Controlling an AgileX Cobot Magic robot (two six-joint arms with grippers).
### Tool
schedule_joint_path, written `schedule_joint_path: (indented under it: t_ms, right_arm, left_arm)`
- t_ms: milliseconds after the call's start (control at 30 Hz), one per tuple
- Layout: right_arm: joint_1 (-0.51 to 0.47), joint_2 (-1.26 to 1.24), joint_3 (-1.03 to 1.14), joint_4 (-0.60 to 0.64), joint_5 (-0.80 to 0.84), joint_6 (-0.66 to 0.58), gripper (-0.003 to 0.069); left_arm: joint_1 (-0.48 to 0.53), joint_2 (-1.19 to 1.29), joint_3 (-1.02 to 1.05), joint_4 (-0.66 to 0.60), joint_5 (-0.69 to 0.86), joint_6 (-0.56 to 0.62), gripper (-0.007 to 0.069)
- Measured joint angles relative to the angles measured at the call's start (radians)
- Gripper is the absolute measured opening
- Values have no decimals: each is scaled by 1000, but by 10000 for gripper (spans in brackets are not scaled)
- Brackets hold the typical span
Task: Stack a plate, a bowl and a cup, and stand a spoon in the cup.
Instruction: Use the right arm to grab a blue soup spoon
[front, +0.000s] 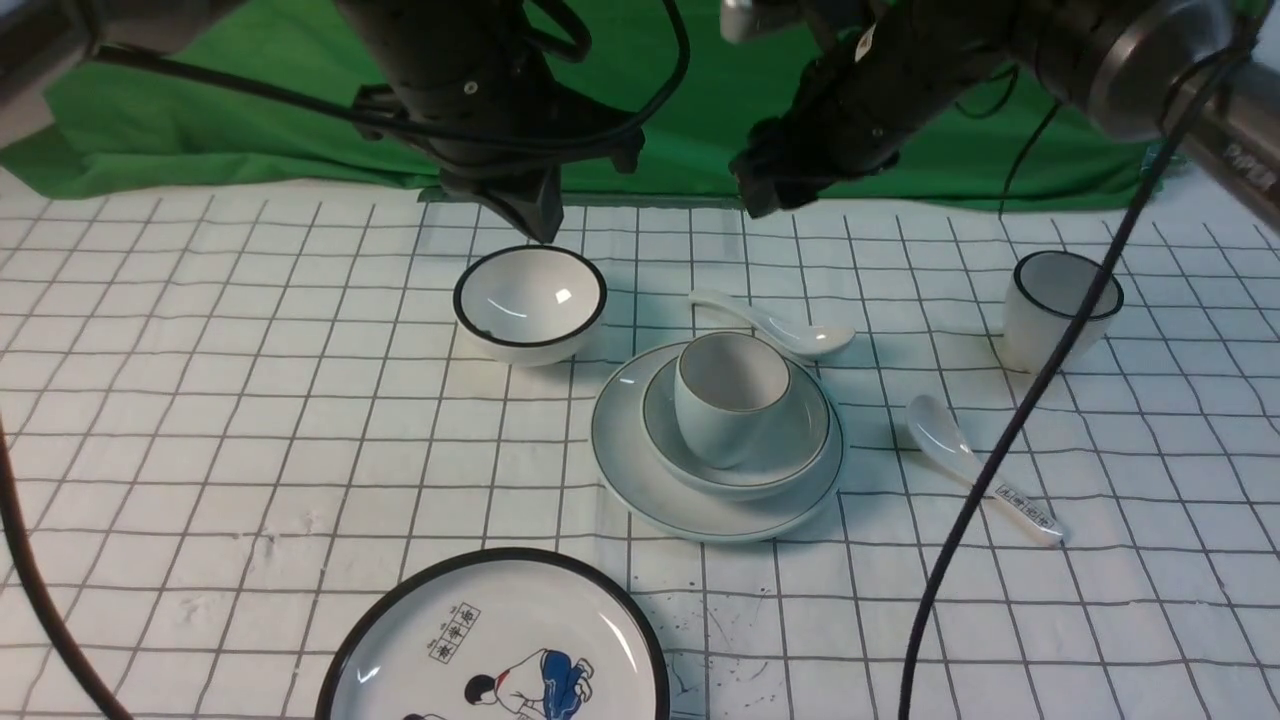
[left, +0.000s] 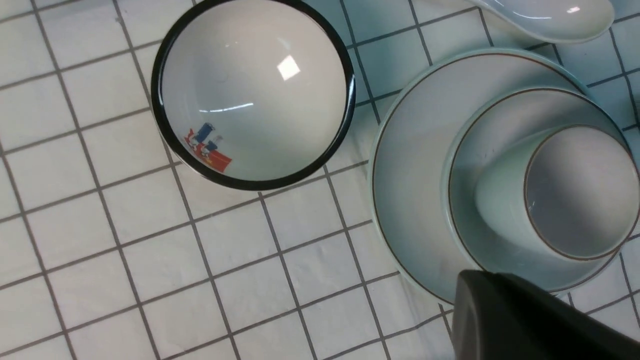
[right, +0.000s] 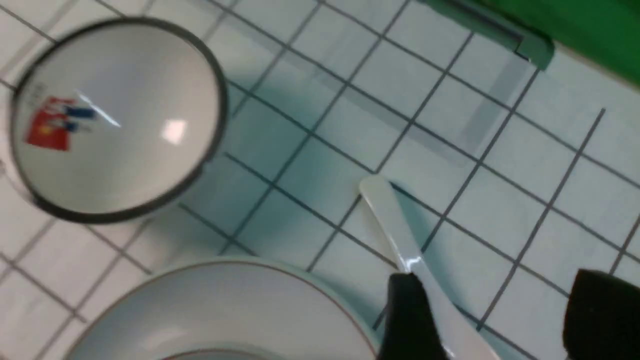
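My right claw (right: 500, 277) hangs with its fingers spread wide and nothing between them, and the spoon (right: 395, 225) lies flat on the bench (front: 200, 420) directly below it. The handle runs out ahead of the fingertips, while the scoop end passes close by one finger and out of my wrist camera's sight. My left claw (front: 535, 215) is pinched shut on nothing, poised above the black-rimmed bowl (front: 530, 305), so it has no part in this. The plate (front: 640, 480), the bowl (front: 810, 430) and the cup (front: 730, 410) are nested just beside and below my right claw, nearer the robot than the spoon. I judge only the spoon is left to place. It looks like glazed ceramic, so I expect it to be light, quite stiff, slick under hard pads and ready to chip if it drops or gets levered against the bench. I would close across the narrow width of the handle, about halfway along (not at the thin tip, where it could swivel), and squeeze gently. The scoop should then hang downward for standing it in the cup. The cup sits on glaze too, so I guess a hard knock could slide it.
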Motion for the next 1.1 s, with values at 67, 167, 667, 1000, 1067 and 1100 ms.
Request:
schedule_joint_path:
  t_ms: [67, 167, 667, 1000, 1067, 1100]
  right_arm:
    - [-4, 48, 0, -2, -21, -20, 442]
    - [-4, 118, 1, 16, -46, -68, 442]
    - [-1, 231, 0, 32, -131, -150, 435]
    - [-5, 234, -48, 33, -123, -137, 180]
    - [-15, 210, -118, 30, -20, -115, 180]
    - [-15, 207, -123, 28, -11, -113, 180]
  left_arm:
    - [0, 0, 0, -6, 0, 0, 4]
    - [0, 0, 0, -8, 1, -1, 4]
    - [0, 0, 0, -14, 4, 0, 4]
    - [0, -1, 0, -14, 4, 0, 4]
    - [0, -1, 0, -13, 4, 0, 4]
    - [0, -1, 0, -13, 4, 0, 4]
